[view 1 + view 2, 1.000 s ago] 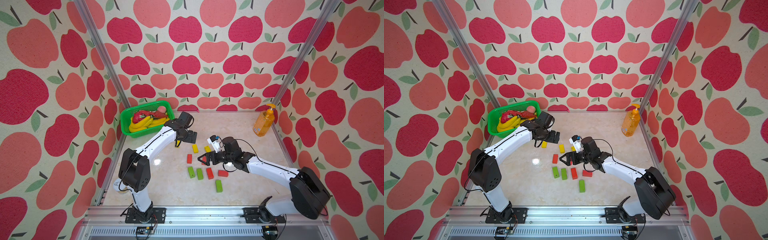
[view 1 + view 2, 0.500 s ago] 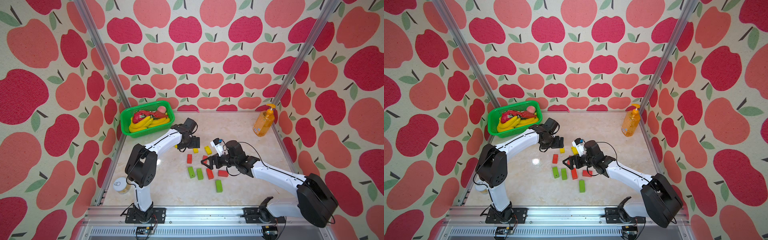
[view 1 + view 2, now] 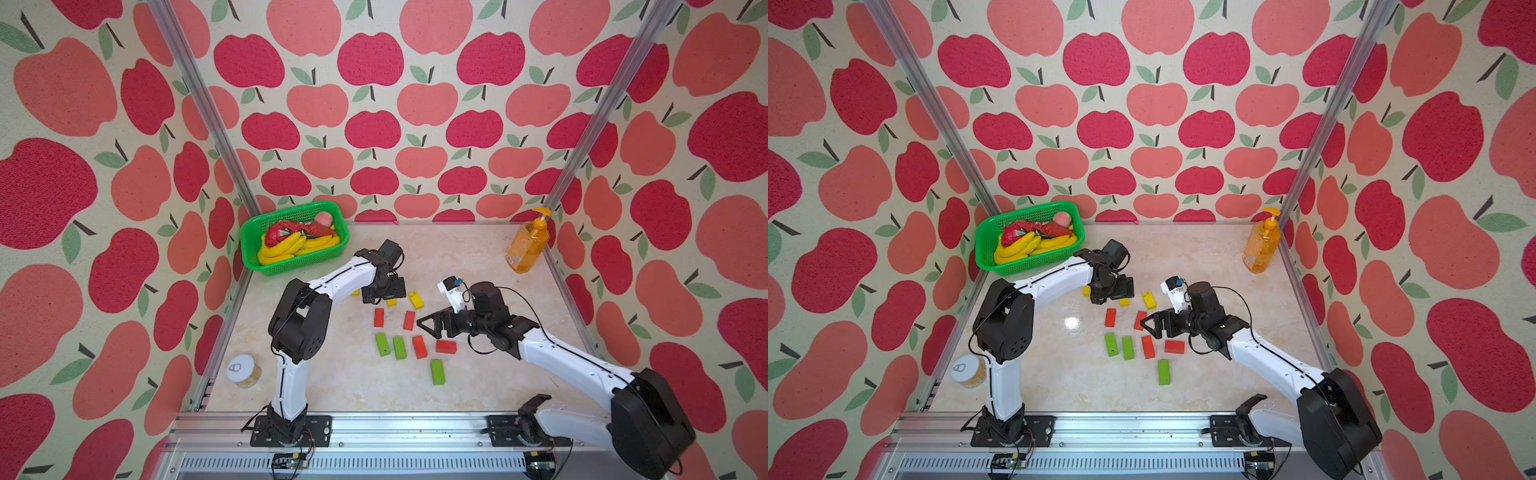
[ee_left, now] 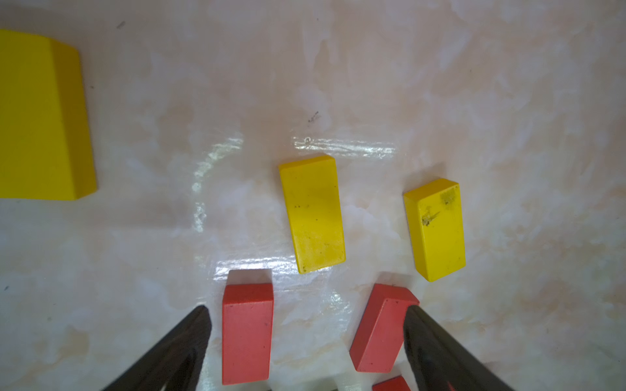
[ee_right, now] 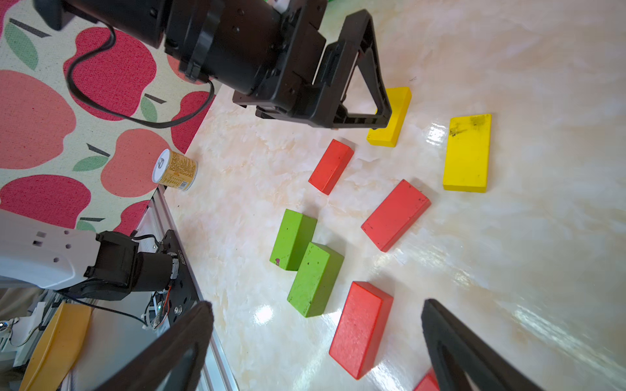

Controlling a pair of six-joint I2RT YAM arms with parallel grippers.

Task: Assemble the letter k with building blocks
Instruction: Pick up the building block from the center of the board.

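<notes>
Blocks (image 3: 400, 347) lie loose mid-bench (image 3: 478, 257), well clear of every edge, not yet a K. Bare room at back and right. Basket (image 3: 250, 245), bottle (image 3: 527, 245) and can (image 3: 243, 370) keep to the corners. Most long axes run front-to-back; one red block (image 3: 446, 346) lies crosswise. Left end effector (image 4: 305, 309) is wide above a yellow block (image 3: 391, 302). Right end effector (image 3: 430, 326) is wide, holding nothing.

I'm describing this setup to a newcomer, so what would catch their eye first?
The loud apple-print walls all around, then the red, green and yellow building blocks scattered across the middle of the table. A green basket of bananas sits in the far left corner.
</notes>
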